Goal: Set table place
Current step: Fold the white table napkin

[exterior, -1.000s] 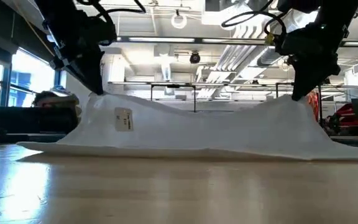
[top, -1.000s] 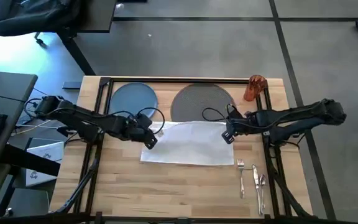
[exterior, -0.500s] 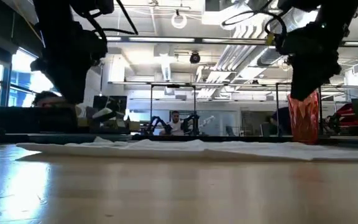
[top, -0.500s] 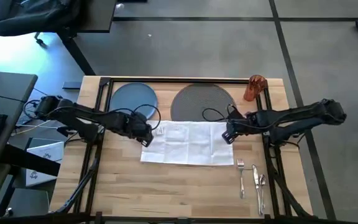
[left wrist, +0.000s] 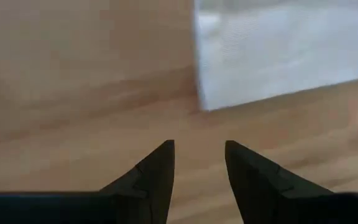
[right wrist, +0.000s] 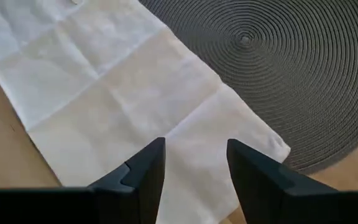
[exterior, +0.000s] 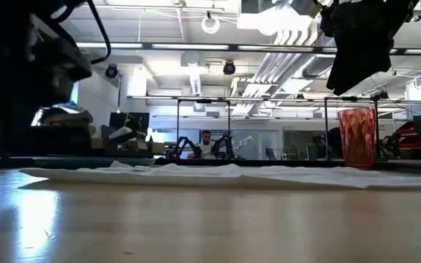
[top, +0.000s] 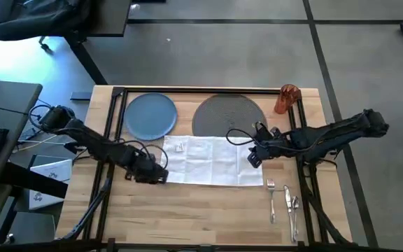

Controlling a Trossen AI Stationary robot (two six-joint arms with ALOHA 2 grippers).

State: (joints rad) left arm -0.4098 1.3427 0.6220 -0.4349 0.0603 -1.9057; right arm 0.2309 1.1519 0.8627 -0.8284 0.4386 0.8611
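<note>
A napkin (top: 212, 159) lies mid-table, its far edge overlapping a mat (top: 227, 114); a plate (top: 150, 115) sits left of the mat, a cup (top: 286, 99) right, cutlery (top: 283, 199) near-right.

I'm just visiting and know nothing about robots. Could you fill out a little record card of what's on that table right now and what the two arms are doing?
Table: light wood with black rails
Napkin: white, spread flat, far edge lapping the grey mat
Grey mat: round, far centre
Blue plate: bare, left of the mat
Orange cup: upright, far right corner
Fork, knife, spoon: side by side, near right
Left pincer: open, empty, at the napkin's near left corner
Right pincer: open, empty, above the napkin's right end
</note>
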